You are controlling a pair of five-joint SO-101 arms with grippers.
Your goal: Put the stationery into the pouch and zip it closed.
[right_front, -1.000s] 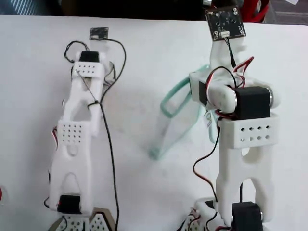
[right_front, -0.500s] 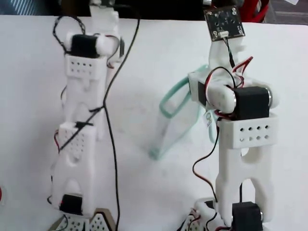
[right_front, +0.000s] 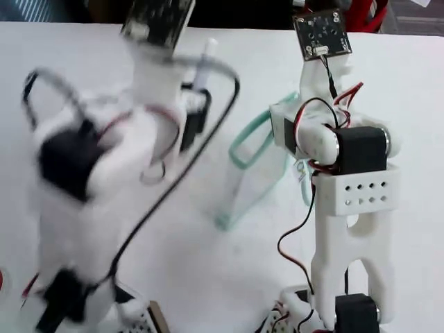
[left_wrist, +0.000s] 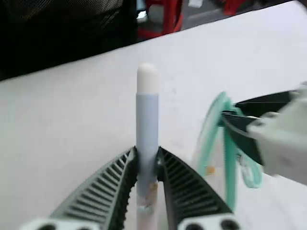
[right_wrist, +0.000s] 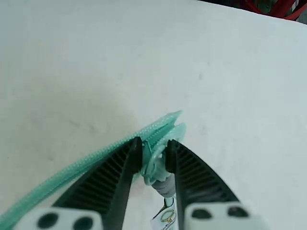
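A pen (left_wrist: 146, 115) with a light blue barrel and a white cap stands upright between the fingers of my left gripper (left_wrist: 147, 155), which is shut on it. In the high view the left arm is raised above the table with the pen (right_front: 205, 61) sticking out just left of the pouch (right_front: 253, 177). The pouch is clear plastic with a teal zipper edge, and its mouth gapes toward the left arm. My right gripper (right_wrist: 154, 144) is shut on the pouch's teal zipper end (right_wrist: 158, 160) above the table. The left wrist view shows the pouch (left_wrist: 225, 143) with the right gripper's dark fingers (left_wrist: 244, 115) beside it.
The white table (right_front: 229, 270) is bare around the pouch. A black cable (right_front: 173, 187) hangs from the left arm across the middle. Red chair legs (left_wrist: 163, 19) and dark space lie beyond the table's far edge.
The left arm has lifted off the table and swung right toward the pouch, carrying the pen. The right arm and the pouch have stayed put.
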